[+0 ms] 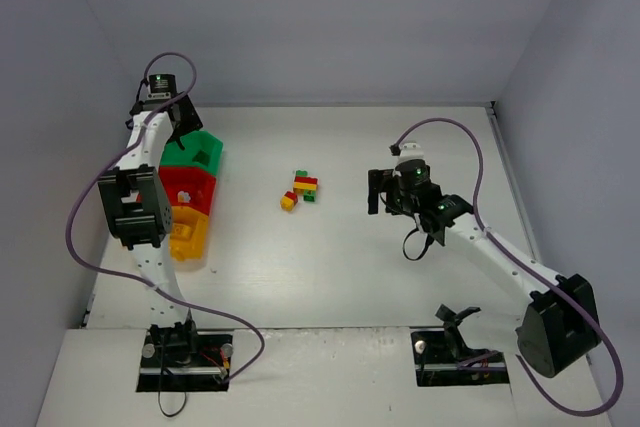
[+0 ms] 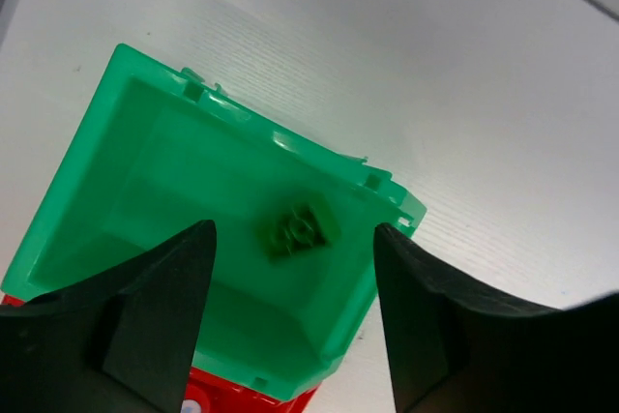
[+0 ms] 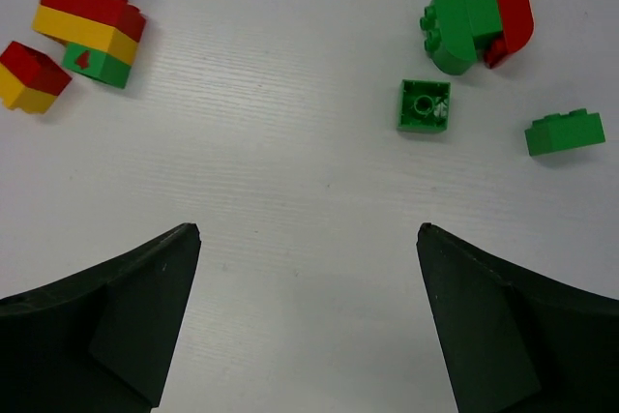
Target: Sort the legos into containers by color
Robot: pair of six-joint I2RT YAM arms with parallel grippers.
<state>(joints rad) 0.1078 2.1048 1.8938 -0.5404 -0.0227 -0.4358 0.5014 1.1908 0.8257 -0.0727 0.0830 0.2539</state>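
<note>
The left pincer [image 2: 292, 236] hangs over the green bin [image 2: 145, 152]. Its two dark fingers are apart and grip nothing. Through the gap a green brick [image 2: 300, 229] shows inside the bin, nearer the rim that borders bare desk [image 1: 400, 137] than the opposite rim. In the left wrist view the left finger stands within the line of the bin's side rims, but the right one is at the rim, with no free room on that side.

The red bin [image 1: 190, 187] touches the green bin on the side nearer the arm bases, and the yellow bin [image 1: 188, 234] touches the red one. The three form a row along the desk's left edge. The green bin is farthest from the bases and stops short of the desk's far edge.

To the right of the green bin is a broad stretch of bare desk, then the loose legos [image 1: 300, 187], well apart from the bin.

Farther right of the green bin, the right pincer [image 3: 308, 236] hovers with its fingers spread wide and empty, only bare desk between them. Ahead of it lie:
- a green, red, yellow and green stack [image 3: 87, 21]
- a red-and-yellow pair [image 3: 34, 74] just beside the stack
- a green block joined to a red piece [image 3: 479, 21]
- an upturned green square brick [image 3: 423, 106]
- a single green brick [image 3: 566, 132]

An open lane of desk runs between the stack side and the green pieces.
</note>
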